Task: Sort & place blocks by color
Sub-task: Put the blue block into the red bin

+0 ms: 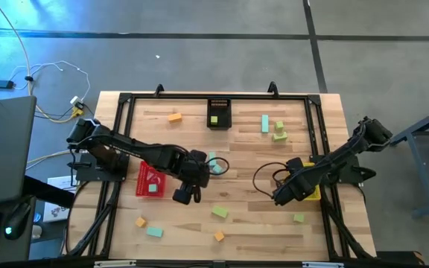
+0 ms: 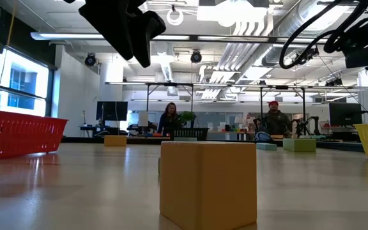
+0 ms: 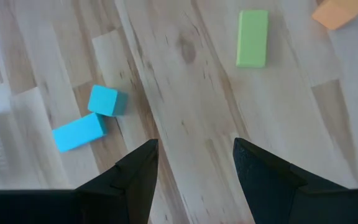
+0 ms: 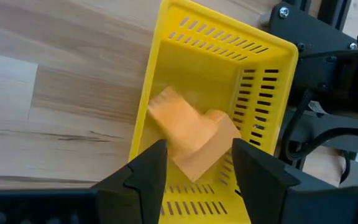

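Observation:
Small orange, lime green and mint-teal blocks lie scattered flat on the wooden table (image 1: 244, 160). My left gripper (image 1: 187, 192) hangs open just right of the red bin (image 1: 151, 181). In its wrist view the open left gripper (image 3: 194, 168) is above bare wood, with two teal blocks (image 3: 86, 121), a green bar (image 3: 252, 37) and an orange block (image 3: 337, 12) ahead of it. My right gripper (image 1: 284, 195) is open over the yellow bin (image 4: 166, 81). Blurred orange blocks (image 4: 191, 134) show inside that bin between the fingers.
A black bin (image 1: 219, 113) at the far edge holds a green block. Loose blocks sit near the far edge (image 1: 174, 117) (image 1: 264, 123) and near edge (image 1: 219, 236) (image 1: 154, 231). An orange block (image 2: 208, 182) stands close to the low camera. People stand in the room beyond.

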